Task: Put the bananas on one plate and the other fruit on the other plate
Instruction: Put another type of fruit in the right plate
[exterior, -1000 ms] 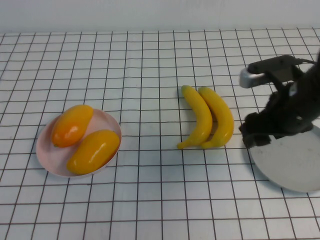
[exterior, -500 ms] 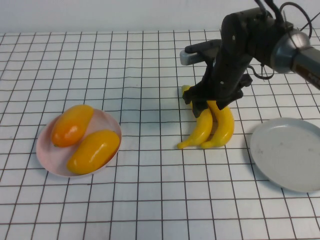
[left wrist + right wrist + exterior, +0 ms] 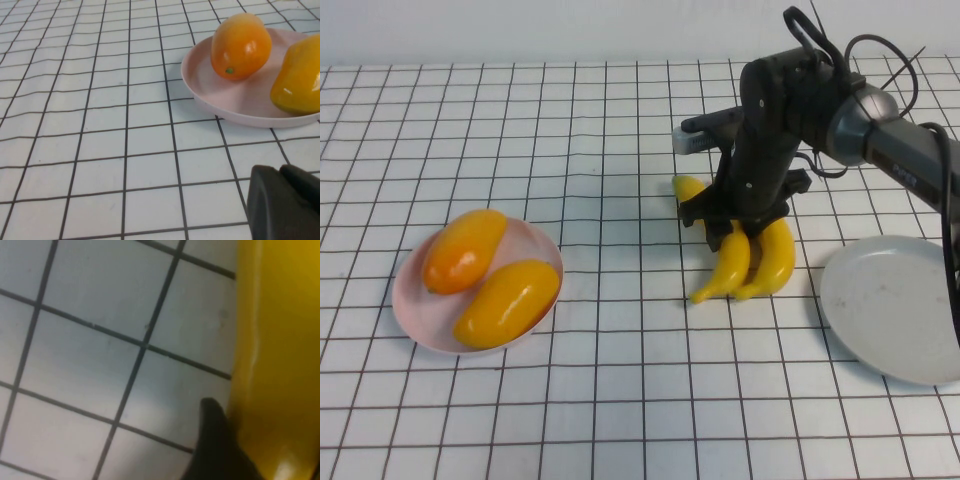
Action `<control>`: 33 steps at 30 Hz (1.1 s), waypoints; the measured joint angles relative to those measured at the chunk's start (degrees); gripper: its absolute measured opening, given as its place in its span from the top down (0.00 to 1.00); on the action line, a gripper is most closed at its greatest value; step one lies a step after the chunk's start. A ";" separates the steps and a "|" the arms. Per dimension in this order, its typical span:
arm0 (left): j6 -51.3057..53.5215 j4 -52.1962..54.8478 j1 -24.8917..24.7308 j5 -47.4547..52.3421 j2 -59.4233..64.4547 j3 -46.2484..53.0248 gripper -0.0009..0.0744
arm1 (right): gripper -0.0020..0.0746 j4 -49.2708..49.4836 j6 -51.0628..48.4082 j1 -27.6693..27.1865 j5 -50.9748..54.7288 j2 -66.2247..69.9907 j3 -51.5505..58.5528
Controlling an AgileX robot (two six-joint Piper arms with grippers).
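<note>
High view: right gripper (image 3: 733,232) fingers pinching glossy curved bananas (image 3: 752,262); left gripper (image 3: 285,200) out of view.

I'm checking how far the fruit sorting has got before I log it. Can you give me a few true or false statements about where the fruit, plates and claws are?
1. Both mangoes lie on the pink plate. True.
2. The grey plate already holds a banana. False: it holds no fruit; both bananas lie on the table to its left.
3. The right claw is down on the bananas. True: it sits over their upper half.
4. The bananas lie far apart. False: they lie side by side, touching.
5. The left claw is over the grey plate. False: its wrist view shows it near the pink plate, holding nothing.
</note>
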 joint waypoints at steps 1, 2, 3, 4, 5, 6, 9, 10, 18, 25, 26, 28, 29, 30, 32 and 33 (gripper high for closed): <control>0.00 0.00 0.00 0.00 0.00 0.00 0.99 | 0.51 0.00 0.00 0.00 0.00 0.00 0.00; 0.00 0.00 0.00 0.00 0.00 0.00 0.99 | 0.57 0.00 0.00 0.00 0.00 0.00 0.00; 0.00 0.00 0.00 0.00 0.00 0.00 0.99 | 0.57 -0.08 0.00 0.00 0.00 0.00 0.00; 0.00 0.00 0.00 0.00 0.00 0.00 0.99 | 0.57 -0.08 0.00 0.00 0.00 0.00 0.00; 0.00 0.00 0.00 0.00 0.00 0.00 0.99 | 0.57 -0.08 0.00 0.00 0.00 0.00 0.00; 0.00 0.00 0.00 0.00 0.00 0.00 0.99 | 0.57 -0.08 0.00 0.00 0.00 -0.12 0.00; 0.00 0.00 0.00 0.00 0.00 0.00 0.99 | 0.57 -0.08 0.00 0.00 0.77 -2.30 0.00; 0.00 0.00 0.00 0.00 0.00 0.00 0.99 | 0.57 -0.13 0.00 0.00 1.47 -3.71 0.00; 0.00 0.00 0.00 0.00 0.00 0.00 0.99 | 0.57 -3.01 0.00 -4.28 2.57 -20.45 10.85; 0.00 0.00 0.00 0.00 0.00 0.00 0.99 | 0.57 -3.62 0.00 -14.00 -6.31 -33.57 39.95; 0.00 0.00 0.00 0.00 0.00 0.00 0.99 | 0.57 -3.62 0.00 -15.35 -8.24 -34.50 43.29; 0.00 0.00 0.00 0.00 0.00 0.00 0.99 | 0.57 -3.63 -0.27 -17.46 -11.10 -35.17 48.26; 0.00 0.00 0.00 0.00 0.00 0.00 0.99 | 0.57 -3.74 -0.53 -18.40 -12.68 -35.17 50.04; 0.00 0.00 0.00 0.00 0.00 0.00 0.99 | 0.57 -3.84 -0.74 -19.01 -13.88 -35.17 51.17; 0.00 0.00 0.00 0.00 0.00 0.00 0.99 | 0.56 -4.25 -1.01 -20.05 -16.58 -34.65 52.65; 0.00 0.00 0.00 0.00 0.00 0.00 0.99 | 0.55 -4.51 -1.01 -20.31 -17.51 -34.35 52.81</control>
